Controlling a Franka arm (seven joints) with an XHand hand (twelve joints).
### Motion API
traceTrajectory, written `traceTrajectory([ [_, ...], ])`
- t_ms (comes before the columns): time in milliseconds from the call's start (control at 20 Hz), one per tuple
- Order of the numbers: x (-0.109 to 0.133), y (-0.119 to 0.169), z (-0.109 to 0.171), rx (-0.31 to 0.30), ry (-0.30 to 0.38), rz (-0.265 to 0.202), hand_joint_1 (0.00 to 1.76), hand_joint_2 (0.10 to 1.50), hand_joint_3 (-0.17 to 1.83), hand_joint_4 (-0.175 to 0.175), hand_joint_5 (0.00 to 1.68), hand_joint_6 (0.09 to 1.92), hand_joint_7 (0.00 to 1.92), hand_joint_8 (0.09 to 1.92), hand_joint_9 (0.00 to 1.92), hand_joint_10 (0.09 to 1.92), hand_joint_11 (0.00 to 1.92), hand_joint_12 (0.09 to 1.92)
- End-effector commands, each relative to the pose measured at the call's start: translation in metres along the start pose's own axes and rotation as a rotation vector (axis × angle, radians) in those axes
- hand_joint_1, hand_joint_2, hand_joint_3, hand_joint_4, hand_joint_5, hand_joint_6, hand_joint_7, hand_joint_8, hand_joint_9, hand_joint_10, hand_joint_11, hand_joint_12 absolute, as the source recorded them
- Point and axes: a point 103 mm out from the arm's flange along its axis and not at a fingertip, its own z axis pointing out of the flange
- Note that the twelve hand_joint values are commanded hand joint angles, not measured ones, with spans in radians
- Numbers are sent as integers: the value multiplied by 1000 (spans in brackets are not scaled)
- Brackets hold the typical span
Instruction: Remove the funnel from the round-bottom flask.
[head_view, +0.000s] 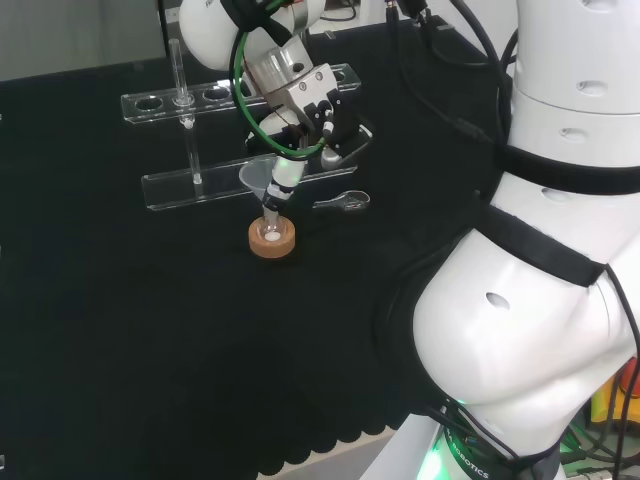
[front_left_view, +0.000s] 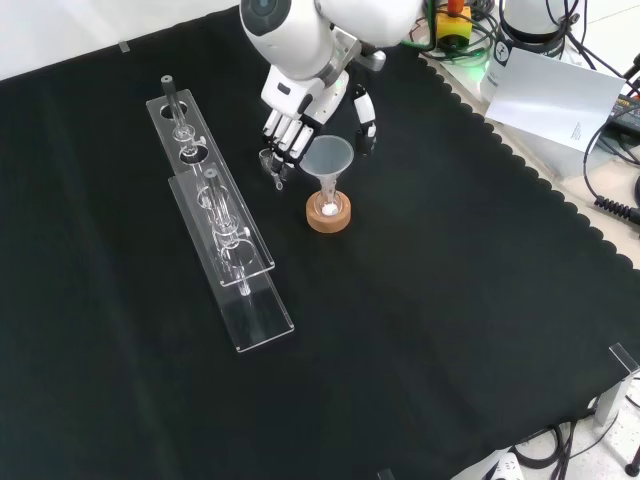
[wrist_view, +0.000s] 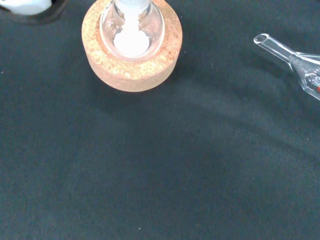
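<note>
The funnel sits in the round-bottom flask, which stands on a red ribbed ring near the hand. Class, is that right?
Not quite. The stand is a cork ring, not a red ribbed one; the front view shows it plainly. The funnel does sit in the round-bottom flask, near the hand.

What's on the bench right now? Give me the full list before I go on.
funnel: one, clear, stem down in the flask's neck, beside the hand
round-bottom flask: one, clear glass, white powder in its bottom, seated in the cork ring
cork ring: one, tan, on the cloth, centre of the front view
rack: one, clear plastic, long, left of the flask in the front view, some glass tubes standing in it
small glass piece: one, clear, lying on the cloth right of the cork ring in the head view
cloth: one, black, covering the bench
hand: one, black and white, fingers relaxed around the funnel's bowl, not closed on it
</note>
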Motion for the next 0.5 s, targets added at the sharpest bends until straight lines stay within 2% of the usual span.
traceTrajectory([
  [50, 0, 2, 1, 4, -6, 0, 667, 626, 425, -11, 0, 87, 0, 417, 216, 795, 112, 1430],
  [500, 3, 6, 2, -1, -17, 2, 677, 624, 429, -15, 0, 87, 0, 447, 242, 776, 124, 1422],
])
